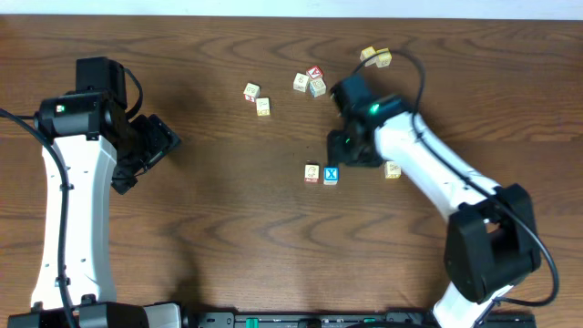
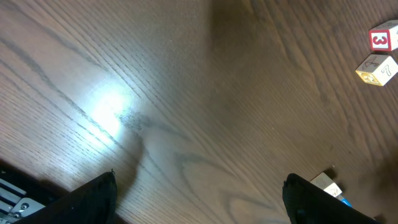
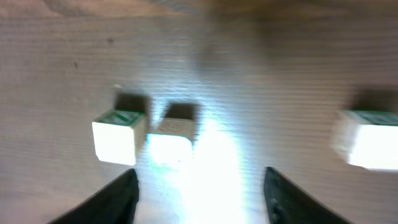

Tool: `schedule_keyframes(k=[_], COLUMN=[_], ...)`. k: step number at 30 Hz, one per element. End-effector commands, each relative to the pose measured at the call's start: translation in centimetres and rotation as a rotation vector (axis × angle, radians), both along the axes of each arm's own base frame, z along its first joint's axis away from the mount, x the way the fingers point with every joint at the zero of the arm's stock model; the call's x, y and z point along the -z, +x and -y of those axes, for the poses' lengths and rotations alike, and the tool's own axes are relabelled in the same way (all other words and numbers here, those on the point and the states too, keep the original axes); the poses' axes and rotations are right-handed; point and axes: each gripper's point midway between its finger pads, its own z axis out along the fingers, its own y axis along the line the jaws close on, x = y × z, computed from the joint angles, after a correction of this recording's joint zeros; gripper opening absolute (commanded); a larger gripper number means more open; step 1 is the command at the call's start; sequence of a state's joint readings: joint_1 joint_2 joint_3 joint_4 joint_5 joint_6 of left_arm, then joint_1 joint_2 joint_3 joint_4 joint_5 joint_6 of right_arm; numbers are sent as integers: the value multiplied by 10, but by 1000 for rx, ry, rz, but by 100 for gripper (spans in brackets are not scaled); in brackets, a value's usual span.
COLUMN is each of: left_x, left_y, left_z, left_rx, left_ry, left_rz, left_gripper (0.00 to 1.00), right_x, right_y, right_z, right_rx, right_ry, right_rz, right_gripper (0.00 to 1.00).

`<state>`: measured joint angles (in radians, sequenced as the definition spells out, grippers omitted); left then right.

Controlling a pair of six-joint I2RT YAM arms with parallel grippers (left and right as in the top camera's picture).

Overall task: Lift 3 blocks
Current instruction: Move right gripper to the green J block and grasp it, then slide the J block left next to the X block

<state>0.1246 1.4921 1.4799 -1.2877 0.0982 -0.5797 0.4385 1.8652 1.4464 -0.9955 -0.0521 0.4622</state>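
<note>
Brown wood table [image 1: 228, 228] carries the blue wooden cube with a white X [image 1: 331, 175], just beside the cream cube with red trim [image 1: 312, 173]. The cream cube with yellow trim [image 1: 393, 169] lies apart. I see my right hand [image 3: 199, 177] spread and empty above them, and my left hand [image 2: 200, 183] spread wide, well away.

Left gripper [image 2: 202, 196] gapes empty over the table's [image 1: 264, 237] left side; right gripper [image 3: 199, 196] points down near its centre, jaws parted.
</note>
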Motion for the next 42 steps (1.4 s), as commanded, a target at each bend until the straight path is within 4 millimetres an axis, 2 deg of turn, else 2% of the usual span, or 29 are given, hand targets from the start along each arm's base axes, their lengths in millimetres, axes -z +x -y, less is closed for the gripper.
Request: schedule_keyframes(k=[1,4,8,13,16,20,23,29,36,42], left_x=[-4,-4,-4,-4,-4,-4,-4,-4,-4,-4], left_y=[0,0,0,0,0,0,0,0,0,0], left_z=[-2,-2,-2,-2,-2,-2,-2,-2,-2,-2], left_rx=[-7,-7,-7,-7,-7,-7,-7,-7,-7,-7], left_ry=[6,6,6,6,6,6,7,6,6,6], left_rz=[9,9,9,9,9,9,9,9,9,9], left_gripper=[85,85,85,85,85,85,85,86,85,85], right_x=[-19,-19,0,36,48,56,61,69,70,70], right_y=[9,0,-8,-9,-11,-6,-2,-2,-3,-6], right_z=[26,53,86,107,114,115,113,110,109,103], right_rx=[-60,-106,-82,-13,12,18,15,14,14,29], right_ry=[-34,-66,-103,-109,-103,-97,-93,-77,-71,-62], right_rz=[-6,-70,-125,-115,-109,-77,-51,-36,-40,-52], right_gripper=[71,75,77,79,79,73,59,43,37,25])
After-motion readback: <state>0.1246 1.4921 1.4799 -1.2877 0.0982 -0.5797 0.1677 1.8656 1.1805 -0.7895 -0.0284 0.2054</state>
